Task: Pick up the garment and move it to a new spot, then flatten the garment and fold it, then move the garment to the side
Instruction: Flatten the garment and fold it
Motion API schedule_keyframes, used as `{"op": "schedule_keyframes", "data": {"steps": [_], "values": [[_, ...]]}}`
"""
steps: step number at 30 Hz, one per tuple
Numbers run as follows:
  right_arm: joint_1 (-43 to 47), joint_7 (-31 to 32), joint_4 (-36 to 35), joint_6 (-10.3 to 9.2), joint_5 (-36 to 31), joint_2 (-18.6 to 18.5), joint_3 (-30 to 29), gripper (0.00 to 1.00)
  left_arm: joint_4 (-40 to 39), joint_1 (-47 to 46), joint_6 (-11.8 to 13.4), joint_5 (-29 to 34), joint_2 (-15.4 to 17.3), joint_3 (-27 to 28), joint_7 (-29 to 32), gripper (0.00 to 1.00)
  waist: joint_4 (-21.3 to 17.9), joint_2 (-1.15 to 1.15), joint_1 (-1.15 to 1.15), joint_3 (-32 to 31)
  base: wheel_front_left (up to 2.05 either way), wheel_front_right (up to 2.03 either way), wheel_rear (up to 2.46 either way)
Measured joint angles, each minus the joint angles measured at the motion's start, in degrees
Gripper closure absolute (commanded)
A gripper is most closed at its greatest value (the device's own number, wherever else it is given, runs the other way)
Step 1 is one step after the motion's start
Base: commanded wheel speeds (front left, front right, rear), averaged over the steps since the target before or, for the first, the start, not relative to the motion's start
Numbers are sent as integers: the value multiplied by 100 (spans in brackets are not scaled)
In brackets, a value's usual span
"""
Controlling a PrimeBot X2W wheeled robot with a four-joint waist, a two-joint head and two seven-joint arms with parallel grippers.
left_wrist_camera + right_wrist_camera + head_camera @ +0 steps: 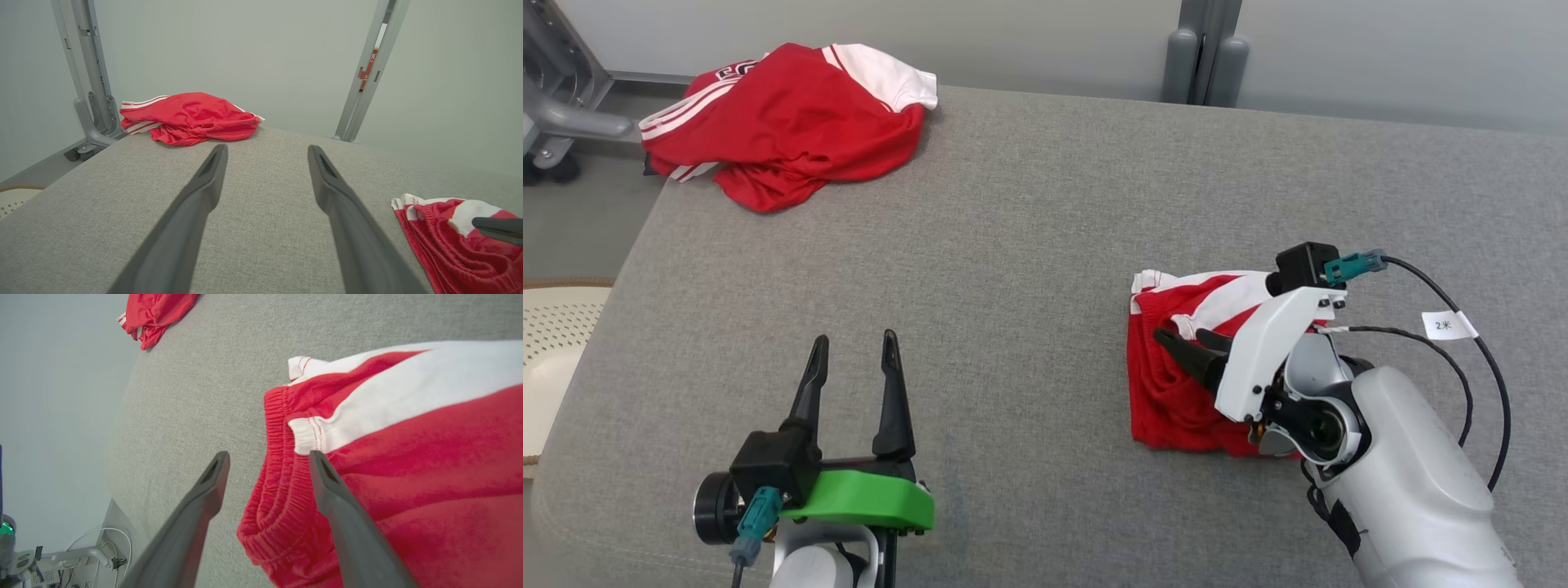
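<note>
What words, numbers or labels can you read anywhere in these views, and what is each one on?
"2" followed by a star-like mark: on the white cable tag.
White lettering at the far fold of the red jersey: crumpled over, unreadable.
White marks on the orange label on the grey post: too small to read.
Folded red shorts: no text visible.

Worktop [1029,245] was grey cloth, rough weave. Garment [1168,400] was soft red cloth, ribbed band. Fingers [194,208] looked dark, matt plastic.
</note>
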Motion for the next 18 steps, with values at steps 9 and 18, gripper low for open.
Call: {"op": "schedule_keyframes", "data": {"steps": [9, 18], "values": [[40, -456, -589, 0, 203, -130, 136, 0, 43, -3, 23, -21, 0, -45, 0, 0, -175, 0, 0, -62, 0, 0, 0], [286, -2098, -1045, 0, -800, -573, -178, 0, 198, -349, 30, -145, -1, -71, 0, 0, -487, 0, 0, -107, 0, 0, 0]]}}
